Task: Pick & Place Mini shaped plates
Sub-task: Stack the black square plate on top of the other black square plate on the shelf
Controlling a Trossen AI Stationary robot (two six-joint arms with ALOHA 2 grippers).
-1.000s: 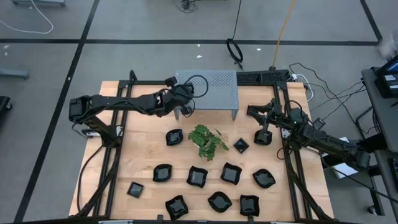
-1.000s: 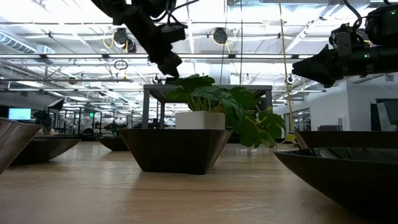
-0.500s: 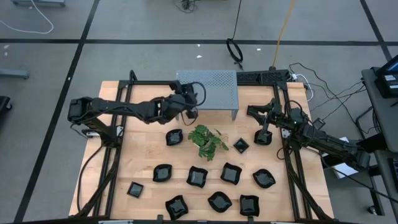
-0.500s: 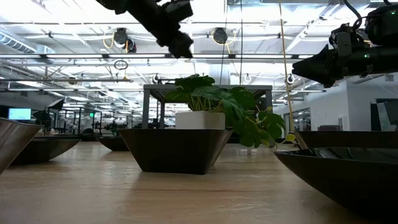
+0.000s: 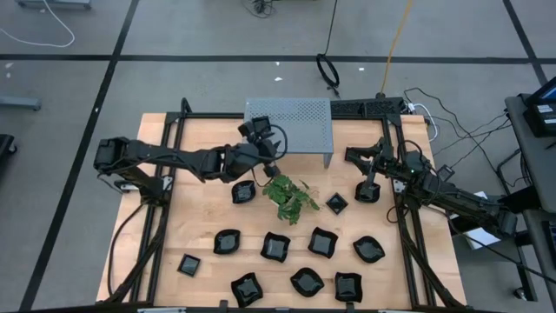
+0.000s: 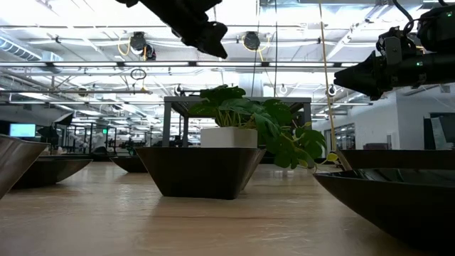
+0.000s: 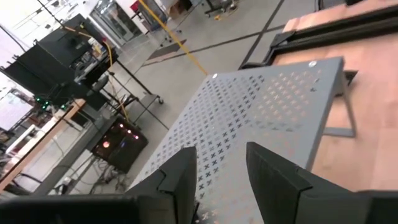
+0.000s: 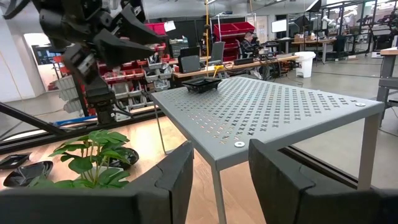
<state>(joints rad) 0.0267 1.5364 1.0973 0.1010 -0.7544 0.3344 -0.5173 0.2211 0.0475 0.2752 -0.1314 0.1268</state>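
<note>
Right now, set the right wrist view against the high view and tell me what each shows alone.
Only the right wrist view shows a mini shaped plate on the grey shelf, and a person seated in the room behind. Only the high view shows the plates spread over the table and the whole right arm. Both show the shelf, the plant and the left end effector.

Both arms were matte black, built of slim tubular links with bulkier rounded joints, a thin black cable looping off the left arm (image 5: pixel 174 157), and each ended in two flat, dark, squared-off fingers (image 7: pixel 273 180).
</note>
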